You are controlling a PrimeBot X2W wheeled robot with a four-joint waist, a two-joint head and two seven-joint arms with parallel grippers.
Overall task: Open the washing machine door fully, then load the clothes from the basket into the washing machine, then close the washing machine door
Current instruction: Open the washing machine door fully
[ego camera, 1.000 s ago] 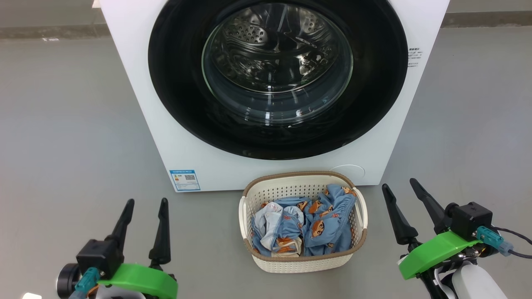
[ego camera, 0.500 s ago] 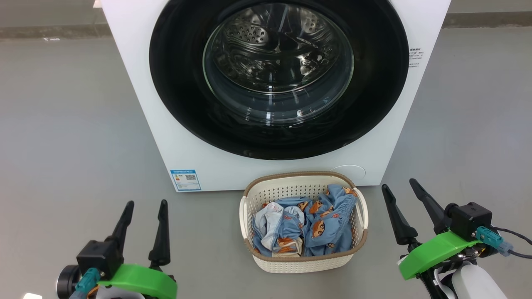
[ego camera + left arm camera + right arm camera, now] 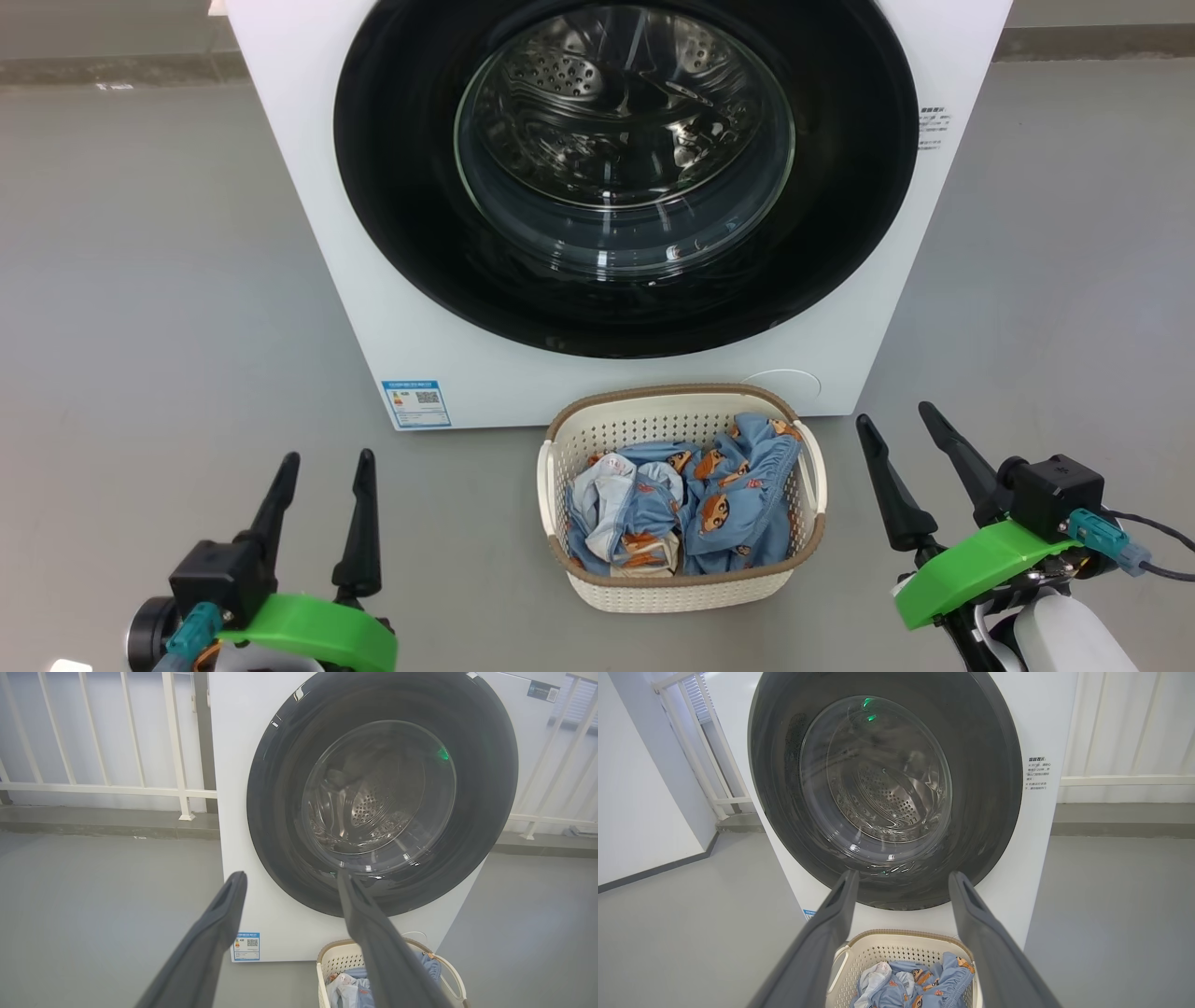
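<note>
The white washing machine [image 3: 308, 187] stands ahead, and its round glossy black door [image 3: 392, 215] with the glass bowl window lies flat against the front. On the floor just before the machine sits the cream basket [image 3: 681, 588] holding the light blue printed clothes [image 3: 719, 509]. My left gripper [image 3: 327, 462] hovers open at the lower left, well left of the basket. At the lower right my right gripper [image 3: 896, 415] is open too, just right of the basket. Both hold nothing. The door [image 3: 275, 826] [image 3: 994, 788], basket [image 3: 451, 975] [image 3: 896, 949] and clothes [image 3: 924, 984] appear beyond the fingers in both wrist views.
Grey floor [image 3: 140, 280] spreads out on both sides of the machine. A white railing [image 3: 107, 788] runs behind it on the left, and a white wall [image 3: 640, 788] stands off to one side. A blue label [image 3: 414, 403] marks the machine's lower left corner.
</note>
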